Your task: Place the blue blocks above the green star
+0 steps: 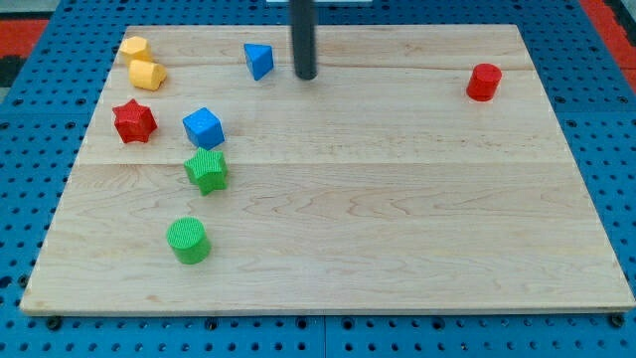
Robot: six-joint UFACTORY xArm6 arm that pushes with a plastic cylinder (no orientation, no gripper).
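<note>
The green star (pixel 206 170) lies left of centre on the wooden board (pixel 397 199). A blue cube (pixel 203 127) sits just above it, almost touching. A blue triangular block (pixel 258 61) lies near the top edge, further up and to the right. My tip (pixel 305 76) is at the end of the dark rod, just to the right of the blue triangular block with a small gap between them.
A red star (pixel 133 121) lies left of the blue cube. Two yellow blocks (pixel 146 75) (pixel 134 48) sit at the top left. A green cylinder (pixel 188 241) lies below the green star. A red cylinder (pixel 483 82) is at the top right.
</note>
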